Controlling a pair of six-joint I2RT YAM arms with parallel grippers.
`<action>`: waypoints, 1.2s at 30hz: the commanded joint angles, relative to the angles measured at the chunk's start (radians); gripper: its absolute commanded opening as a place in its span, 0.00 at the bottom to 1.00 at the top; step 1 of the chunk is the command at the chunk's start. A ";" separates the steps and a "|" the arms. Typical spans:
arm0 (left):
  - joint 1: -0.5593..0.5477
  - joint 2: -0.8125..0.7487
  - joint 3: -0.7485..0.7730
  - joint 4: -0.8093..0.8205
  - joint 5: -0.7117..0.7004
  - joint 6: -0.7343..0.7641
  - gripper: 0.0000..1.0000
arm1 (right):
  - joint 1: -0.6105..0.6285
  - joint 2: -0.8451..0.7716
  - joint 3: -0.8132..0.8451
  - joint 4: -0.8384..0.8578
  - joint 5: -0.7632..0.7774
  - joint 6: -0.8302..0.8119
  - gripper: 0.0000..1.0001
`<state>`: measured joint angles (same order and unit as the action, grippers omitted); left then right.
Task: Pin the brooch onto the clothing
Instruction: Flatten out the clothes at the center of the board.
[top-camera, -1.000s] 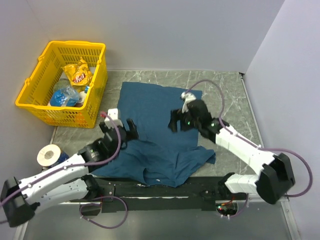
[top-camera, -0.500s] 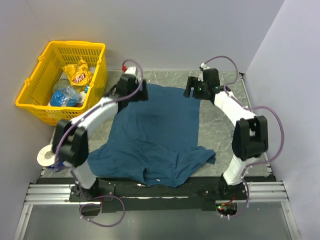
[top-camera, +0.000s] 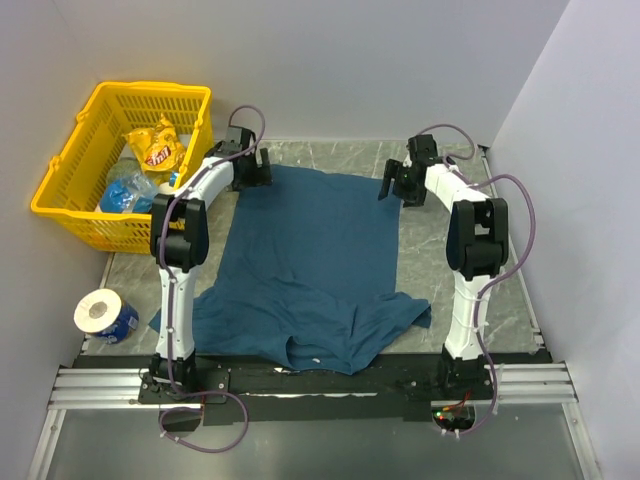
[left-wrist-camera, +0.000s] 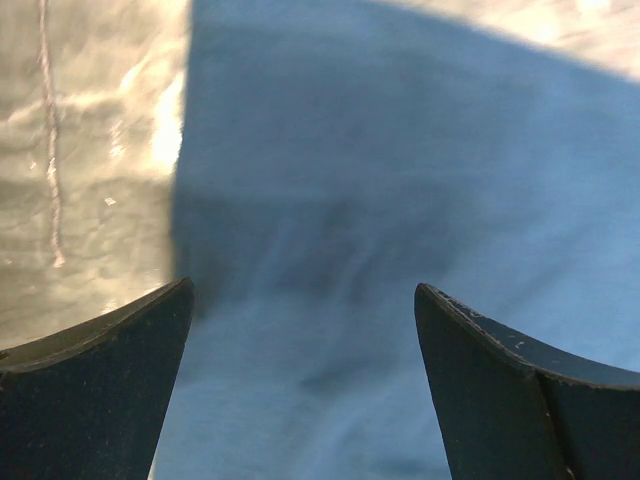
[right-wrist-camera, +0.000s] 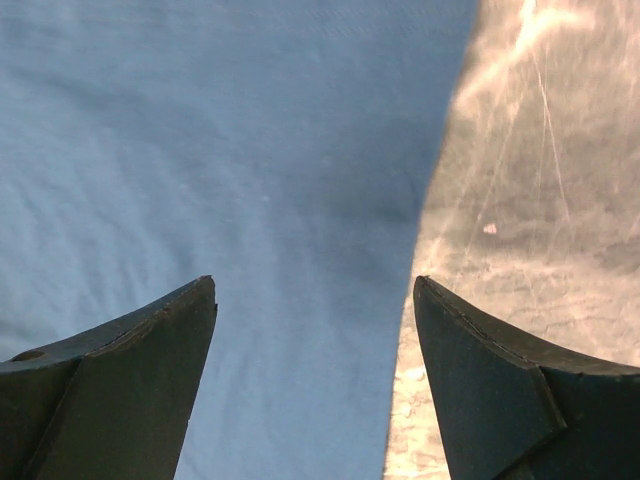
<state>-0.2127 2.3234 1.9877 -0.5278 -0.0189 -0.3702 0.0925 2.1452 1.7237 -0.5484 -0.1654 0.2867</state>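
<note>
The clothing (top-camera: 310, 260), a dark teal-blue T-shirt, lies spread on the table with its far hem flat and its near part bunched at the front edge. My left gripper (top-camera: 256, 172) hangs over the shirt's far left corner, jaws open, with only fabric (left-wrist-camera: 400, 200) and the shirt's edge below its opening (left-wrist-camera: 302, 286). My right gripper (top-camera: 391, 186) is over the far right corner, also open (right-wrist-camera: 314, 280), straddling the shirt's right edge (right-wrist-camera: 250, 150). Neither holds anything. The brooch is out of view.
A yellow basket (top-camera: 62, 190) with snack bags stands at the far left, close to the left arm. A white roll of tape (top-camera: 100, 312) lies at the near left. Grey marble tabletop (top-camera: 450, 260) shows right of the shirt; walls close in behind and right.
Both arms have stretched out from mid-table to the shirt's far corners. The shirt's far part still lies flat and straight.
</note>
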 joint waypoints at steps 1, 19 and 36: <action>0.012 0.048 0.117 -0.101 0.022 0.025 0.97 | -0.020 0.024 0.082 -0.062 0.001 0.019 0.86; 0.045 0.100 0.080 -0.084 -0.067 0.031 0.88 | -0.051 0.196 0.270 -0.163 -0.048 0.034 0.77; 0.050 0.151 0.102 -0.063 -0.024 0.051 0.58 | -0.054 0.373 0.537 -0.333 -0.078 0.071 0.41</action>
<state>-0.1596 2.4207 2.0655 -0.6083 -0.0917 -0.3271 0.0448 2.4508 2.1456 -0.7906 -0.2276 0.3454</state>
